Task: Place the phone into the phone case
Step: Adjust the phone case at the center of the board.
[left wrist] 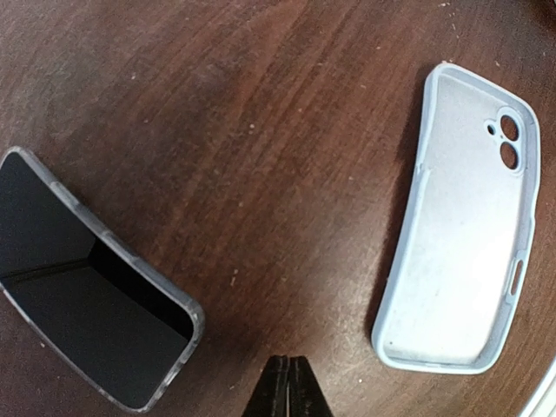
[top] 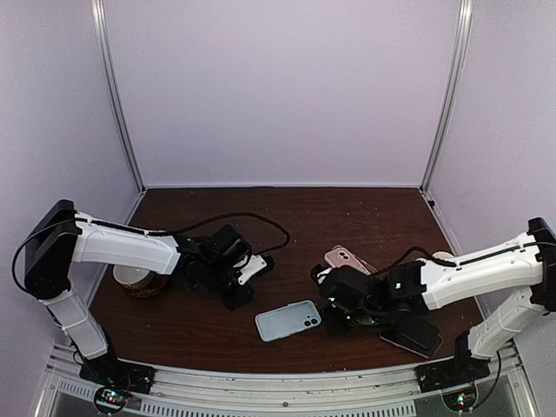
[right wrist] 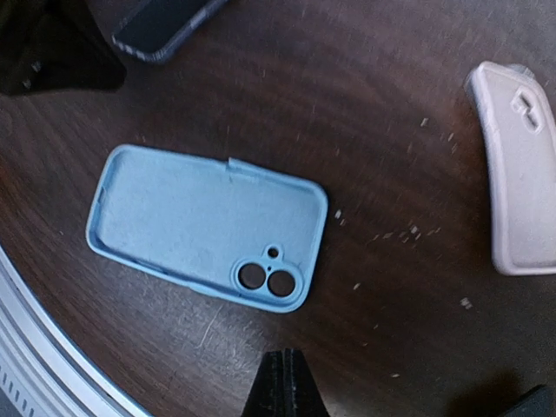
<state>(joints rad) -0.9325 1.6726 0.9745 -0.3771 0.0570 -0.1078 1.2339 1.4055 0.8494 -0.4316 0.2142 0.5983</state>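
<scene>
A light blue empty phone case [top: 288, 320] lies open side up near the table's front middle; it also shows in the left wrist view [left wrist: 465, 234] and the right wrist view [right wrist: 204, 226]. A dark phone with a greyish translucent rim [left wrist: 87, 287] lies screen up beside it; its end shows in the right wrist view [right wrist: 165, 26]. In the top view it is mostly hidden under the left arm. My left gripper [left wrist: 287, 387] is shut and empty, above bare table between phone and case. My right gripper [right wrist: 283, 387] is shut and empty, just right of the case's camera end.
A pale pink case [top: 347, 258] lies behind the right gripper and shows in the right wrist view [right wrist: 517, 174]. Another dark flat phone-like item [top: 413, 339] lies under the right arm. A round cup-like object [top: 139, 280] stands at the left. The metal front rail [top: 278, 382] is close.
</scene>
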